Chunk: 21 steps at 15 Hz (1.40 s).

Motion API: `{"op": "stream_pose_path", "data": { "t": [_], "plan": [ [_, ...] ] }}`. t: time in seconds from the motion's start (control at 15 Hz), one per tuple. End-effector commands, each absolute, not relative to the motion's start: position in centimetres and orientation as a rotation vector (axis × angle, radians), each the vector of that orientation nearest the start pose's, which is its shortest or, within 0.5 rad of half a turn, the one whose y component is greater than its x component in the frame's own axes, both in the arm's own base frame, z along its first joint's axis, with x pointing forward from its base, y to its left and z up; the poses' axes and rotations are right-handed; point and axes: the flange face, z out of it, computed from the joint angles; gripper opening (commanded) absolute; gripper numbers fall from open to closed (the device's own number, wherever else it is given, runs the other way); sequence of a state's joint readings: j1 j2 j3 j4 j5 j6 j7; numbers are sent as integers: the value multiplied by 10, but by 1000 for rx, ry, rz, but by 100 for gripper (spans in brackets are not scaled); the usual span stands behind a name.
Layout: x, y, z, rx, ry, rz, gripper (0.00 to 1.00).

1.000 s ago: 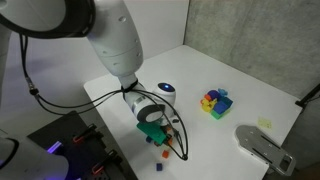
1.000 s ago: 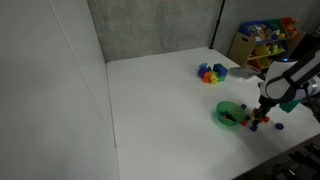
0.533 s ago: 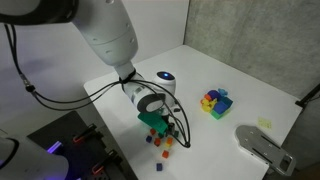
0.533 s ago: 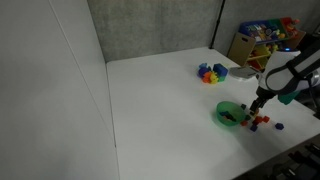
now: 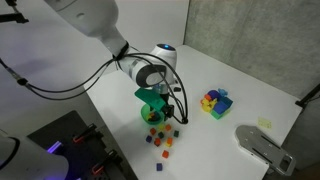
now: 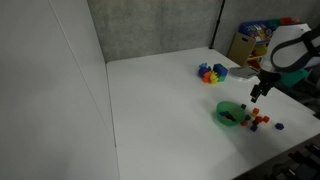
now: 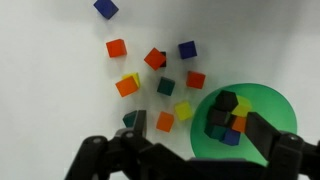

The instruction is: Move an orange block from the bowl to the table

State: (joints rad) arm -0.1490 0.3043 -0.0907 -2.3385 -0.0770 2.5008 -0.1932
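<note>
In the wrist view the green bowl (image 7: 262, 100) sits at the lower right and holds a few small cubes, among them an orange block (image 7: 238, 123) beside black, yellow and blue ones. Several loose cubes lie on the white table (image 7: 50, 90) left of the bowl, including orange blocks (image 7: 165, 122) (image 7: 116, 48). My gripper (image 7: 199, 128) hangs open and empty above the bowl's left rim. Both exterior views show the gripper (image 5: 160, 103) (image 6: 256, 92) (image 5: 148, 97) raised above the bowl (image 6: 230, 113), which is partly hidden in one of them.
A cluster of larger yellow, blue and red blocks (image 5: 215, 102) (image 6: 211, 72) stands farther along the table. A grey oblong device (image 5: 262, 148) lies near one table corner. Shelves of toys (image 6: 262, 40) stand behind the table. The scattered cubes (image 5: 160, 137) (image 6: 263, 122) lie close to the table's edge.
The gripper has gone from half open to fully open and has risen from the loose cubes beside the bowl. It now hangs higher, over the bowl's rim.
</note>
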Motion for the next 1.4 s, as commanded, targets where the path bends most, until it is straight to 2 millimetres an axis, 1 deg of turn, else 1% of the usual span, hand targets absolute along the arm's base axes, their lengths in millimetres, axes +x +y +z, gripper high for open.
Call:
{"op": "stream_pose_path", "data": {
  "t": [0.0,0.2,0.4,0.6,0.8,0.93,1.0,1.07,1.13,1.33],
  "plan": [
    [484,-102,251,-3171,55,291,100],
    [478,-90,296,-3175,87,339,100],
    [466,-80,344,-3181,97,360,100],
    [453,-72,388,-3179,92,305,100],
    [442,-66,421,-3181,77,240,100],
    [437,-65,434,-3181,70,219,100],
    [435,-65,436,-3175,51,219,100],
    [443,-68,430,-3182,58,219,100],
    [442,-68,433,-3183,58,212,100],
    [443,-68,429,-3181,58,225,100]
  ]
}}
